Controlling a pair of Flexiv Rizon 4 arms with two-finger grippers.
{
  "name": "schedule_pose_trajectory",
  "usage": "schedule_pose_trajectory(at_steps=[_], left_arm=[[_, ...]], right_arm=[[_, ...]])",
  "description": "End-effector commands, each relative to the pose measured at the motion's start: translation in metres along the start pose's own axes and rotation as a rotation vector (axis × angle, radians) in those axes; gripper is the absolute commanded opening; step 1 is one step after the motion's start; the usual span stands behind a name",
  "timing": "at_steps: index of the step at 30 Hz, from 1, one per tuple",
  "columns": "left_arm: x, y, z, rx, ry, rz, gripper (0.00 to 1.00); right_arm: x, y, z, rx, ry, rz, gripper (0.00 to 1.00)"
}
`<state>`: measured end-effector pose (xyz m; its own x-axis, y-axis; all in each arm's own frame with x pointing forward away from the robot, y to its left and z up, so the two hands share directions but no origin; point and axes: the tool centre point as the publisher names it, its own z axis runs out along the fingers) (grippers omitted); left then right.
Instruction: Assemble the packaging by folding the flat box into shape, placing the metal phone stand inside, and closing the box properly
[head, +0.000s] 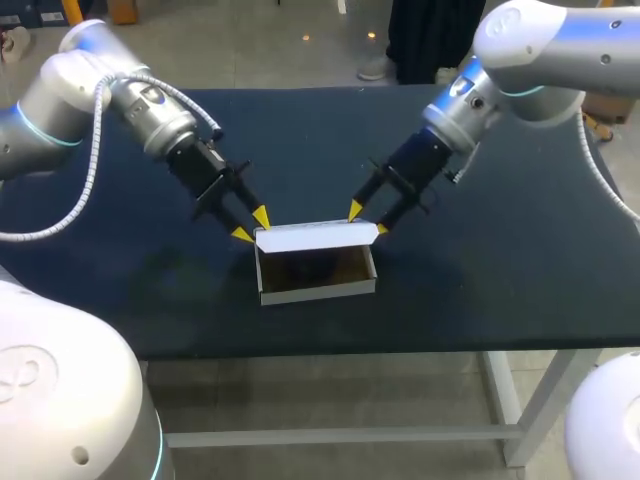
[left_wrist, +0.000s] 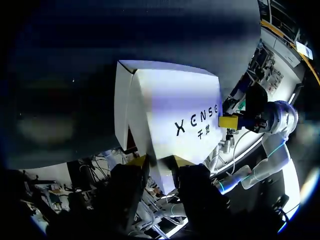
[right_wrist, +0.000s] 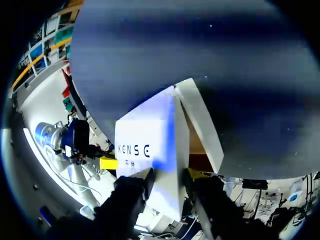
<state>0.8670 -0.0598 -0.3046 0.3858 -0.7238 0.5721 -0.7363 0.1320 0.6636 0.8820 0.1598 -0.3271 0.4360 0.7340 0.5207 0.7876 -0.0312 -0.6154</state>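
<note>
Left claw (head: 251, 225) spread astride lid (head: 316, 236) left edge | right claw (head: 367, 218) spread astride right edge | box (head: 318, 288) well inside table (head: 500, 280) edges

The box (head: 316, 238) is smooth white card outside, plain brown inside. The table (head: 520, 270) top is dark and matt. The left arm (head: 50, 100) and right arm (head: 560, 40) are shiny.

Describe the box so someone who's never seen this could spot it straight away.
On the dark table, near its middle, the left gripper and right gripper sit at either end of one thing. That is the box: white, open, brown inside, lid raised along its far side, unlike the black, yellow-tipped grippers.
</note>
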Motion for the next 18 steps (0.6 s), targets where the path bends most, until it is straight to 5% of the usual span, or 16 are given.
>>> schedule_pose_trajectory(at_steps=[1,18], left_arm=[[0.0044,-0.0062,-0.0006,-0.027,-0.001,-0.007,0.31],[0.0126,-0.0097,-0.0009,-0.047,0.008,-0.016,0.29]], right_arm=[[0.0077,0.0029,0.0024,0.010,-0.010,0.000,0.45],[0.0144,0.0049,0.0052,0.023,-0.026,0.009,0.44]])
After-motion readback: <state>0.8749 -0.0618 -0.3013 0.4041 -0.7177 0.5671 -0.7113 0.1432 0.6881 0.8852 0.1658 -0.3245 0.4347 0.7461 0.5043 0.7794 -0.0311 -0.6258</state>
